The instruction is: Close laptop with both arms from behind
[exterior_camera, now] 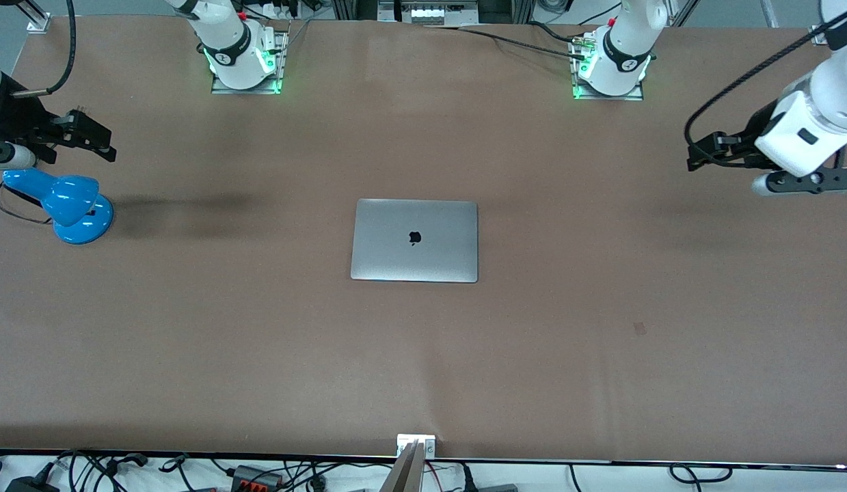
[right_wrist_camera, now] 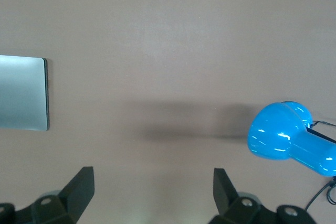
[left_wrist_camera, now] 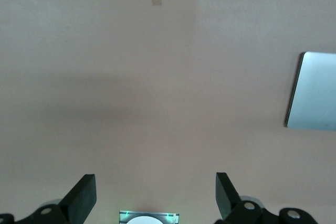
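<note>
The silver-grey laptop (exterior_camera: 414, 240) lies shut and flat in the middle of the brown table, its lid up with the black apple logo showing. It also shows at the edge of the left wrist view (left_wrist_camera: 315, 93) and of the right wrist view (right_wrist_camera: 22, 93). My left gripper (exterior_camera: 698, 154) is open and empty, in the air over the left arm's end of the table; its jaws stand wide apart in its wrist view (left_wrist_camera: 156, 188). My right gripper (exterior_camera: 95, 139) is open and empty over the right arm's end, jaws wide apart (right_wrist_camera: 154, 183). Both are far from the laptop.
A blue desk lamp (exterior_camera: 71, 201) lies on the table at the right arm's end, just below the right gripper in the front view, and shows in the right wrist view (right_wrist_camera: 286, 137). A small dark patch (exterior_camera: 640, 329) marks the table toward the left arm's end.
</note>
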`<act>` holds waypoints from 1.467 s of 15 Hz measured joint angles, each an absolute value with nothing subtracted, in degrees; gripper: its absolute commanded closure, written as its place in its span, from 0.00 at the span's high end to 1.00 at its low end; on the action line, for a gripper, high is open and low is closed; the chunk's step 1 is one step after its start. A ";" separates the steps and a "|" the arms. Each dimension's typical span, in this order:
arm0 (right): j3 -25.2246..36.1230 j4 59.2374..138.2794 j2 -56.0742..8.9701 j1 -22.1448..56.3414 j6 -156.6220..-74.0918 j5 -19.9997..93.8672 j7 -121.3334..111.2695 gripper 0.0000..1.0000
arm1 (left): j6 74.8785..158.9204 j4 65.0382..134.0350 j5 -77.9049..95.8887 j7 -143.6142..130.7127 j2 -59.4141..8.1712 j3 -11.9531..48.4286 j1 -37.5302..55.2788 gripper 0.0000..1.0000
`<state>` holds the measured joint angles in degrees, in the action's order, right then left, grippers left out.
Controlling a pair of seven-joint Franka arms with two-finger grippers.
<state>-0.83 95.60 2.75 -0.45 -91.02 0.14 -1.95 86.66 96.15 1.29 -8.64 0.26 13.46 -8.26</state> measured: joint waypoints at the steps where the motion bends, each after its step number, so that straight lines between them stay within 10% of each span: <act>1: -0.60 95.60 2.73 -0.47 -90.79 0.24 -1.92 1.00 | 87.05 97.12 1.29 -8.67 0.65 14.25 -8.45 1.00; 22: -0.50 95.59 2.52 -0.39 -90.35 0.67 -1.75 1.00 | 89.27 97.28 1.32 -8.32 2.95 13.65 -9.40 1.00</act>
<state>-0.50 95.59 2.52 -0.39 -90.35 0.67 -1.75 89.27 97.28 1.32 -8.32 2.95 13.65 -9.40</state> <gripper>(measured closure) 0.000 0.000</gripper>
